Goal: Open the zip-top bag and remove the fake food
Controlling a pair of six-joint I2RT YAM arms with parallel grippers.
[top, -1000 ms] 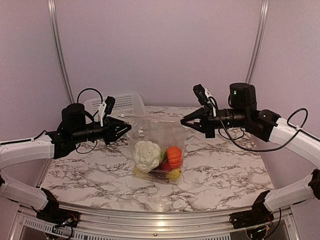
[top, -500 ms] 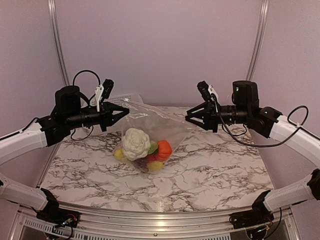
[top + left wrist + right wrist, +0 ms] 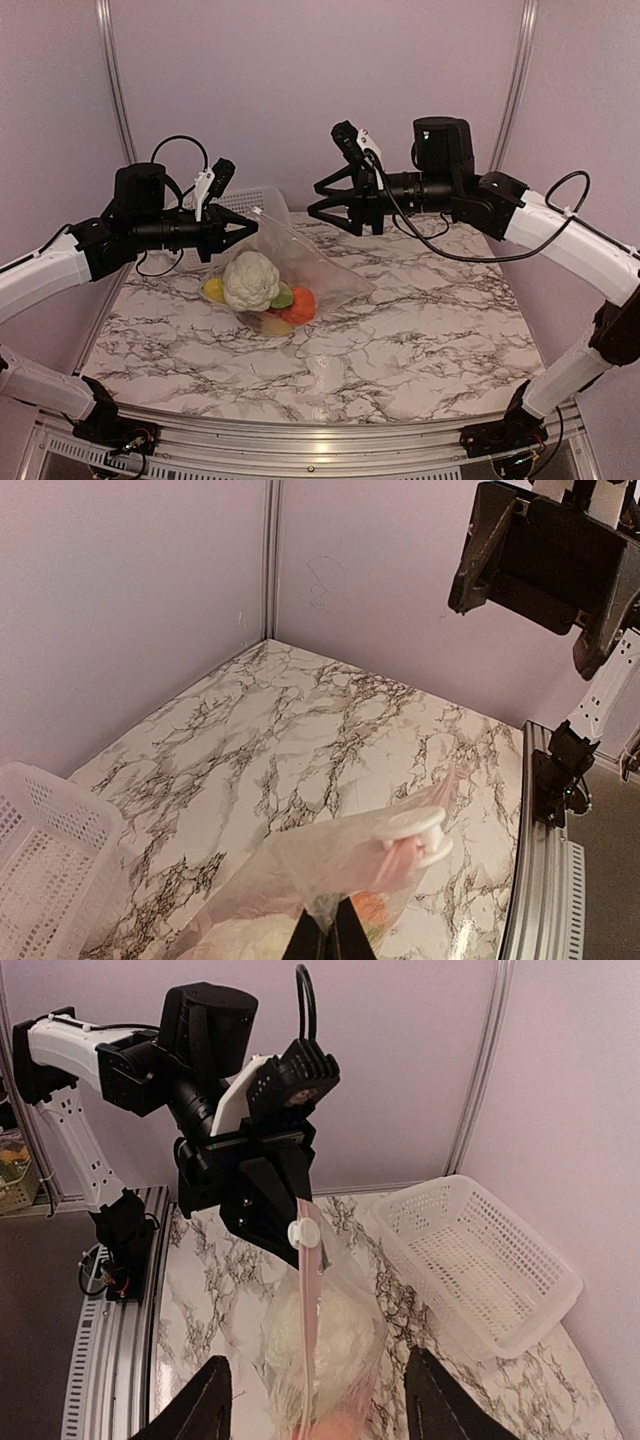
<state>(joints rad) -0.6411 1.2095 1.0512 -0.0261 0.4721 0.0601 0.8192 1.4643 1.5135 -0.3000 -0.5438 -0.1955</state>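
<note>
One left hand (image 3: 250, 223) pinches zip-top bag (image 3: 325, 268) | fake food (image 3: 250, 281) (lower pieces half-hidden)

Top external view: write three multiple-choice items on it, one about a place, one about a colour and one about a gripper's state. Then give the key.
1. Where is the white mesh basket?
A) at the near right
B) at the far left, behind the left gripper
C) at the near edge, in the middle

2. What colour is the biggest food piece in the zip-top bag?
A) blue
B) black
C) white

3. How is the right gripper?
A) open, holding nothing
B) shut on the bag
C) shut on the basket

Key:
1 B, the basket shows just behind the left gripper's fingers.
2 C, the cauliflower is white and is the largest piece.
3 A, its fingers are spread and apart from the bag.
</note>
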